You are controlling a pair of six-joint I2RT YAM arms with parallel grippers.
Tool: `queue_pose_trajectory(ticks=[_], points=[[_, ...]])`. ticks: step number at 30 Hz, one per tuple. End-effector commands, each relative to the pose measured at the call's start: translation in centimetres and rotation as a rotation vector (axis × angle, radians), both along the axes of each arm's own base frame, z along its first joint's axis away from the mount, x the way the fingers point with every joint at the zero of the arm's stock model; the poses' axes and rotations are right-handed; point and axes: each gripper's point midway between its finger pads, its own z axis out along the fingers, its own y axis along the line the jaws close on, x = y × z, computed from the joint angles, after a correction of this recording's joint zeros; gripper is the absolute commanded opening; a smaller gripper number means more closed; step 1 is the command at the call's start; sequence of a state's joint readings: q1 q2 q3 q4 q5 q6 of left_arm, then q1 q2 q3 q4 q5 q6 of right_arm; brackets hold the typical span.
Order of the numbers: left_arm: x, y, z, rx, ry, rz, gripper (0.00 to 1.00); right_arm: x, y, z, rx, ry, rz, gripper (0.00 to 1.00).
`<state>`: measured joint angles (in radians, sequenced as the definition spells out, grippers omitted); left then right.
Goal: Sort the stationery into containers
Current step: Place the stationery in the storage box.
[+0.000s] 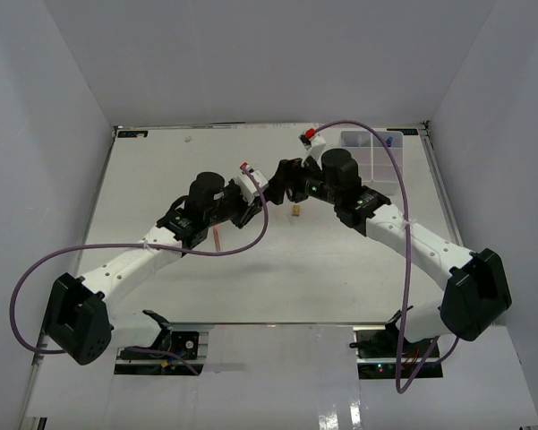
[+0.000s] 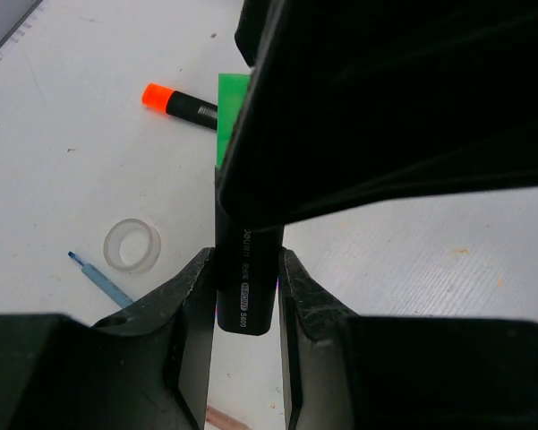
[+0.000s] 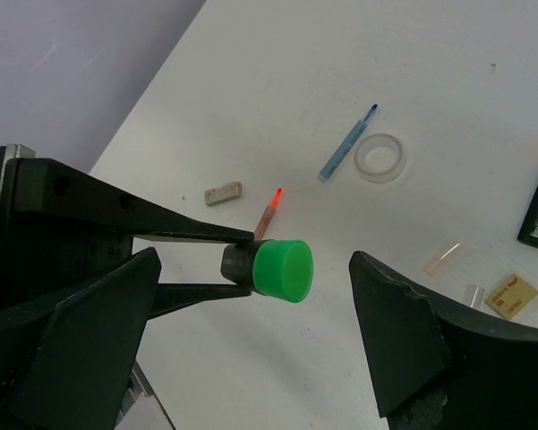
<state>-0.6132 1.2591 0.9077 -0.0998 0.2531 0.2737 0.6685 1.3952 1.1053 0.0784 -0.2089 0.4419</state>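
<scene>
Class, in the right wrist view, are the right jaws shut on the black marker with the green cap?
No: the right jaws stand wide apart, clear of the green-capped black marker.

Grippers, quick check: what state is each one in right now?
Left gripper: shut on the green-capped marker.
Right gripper: open, standing wide either side of that marker's cap end, not closed on it.

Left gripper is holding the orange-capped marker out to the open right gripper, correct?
No. The left gripper holds the green-capped marker, clear in the right wrist view; the orange-capped marker lies on the table. The right gripper is open.
</scene>
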Motion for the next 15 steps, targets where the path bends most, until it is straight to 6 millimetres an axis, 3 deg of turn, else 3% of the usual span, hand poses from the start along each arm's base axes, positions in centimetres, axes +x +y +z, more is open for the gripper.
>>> queue_pose_trajectory(ticks=[1,4,15], points=[[-0.2,-0.1,2.1,-0.039,-0.067,-0.007,0.09,0.4,1.0,2.8,0.067,-0.045,0.004,0.91],[-0.2,-0.1,2.5,-0.051,-0.073,-0.007,0.09,0.4,1.1,2.6,0.067,-0.043,0.010,0.85],[-0.3,-0.1,3.0,-0.071,-0.088,-0.002,0.13,0.1,1.8,1.4,0.085,-0.012,0.035,0.38]])
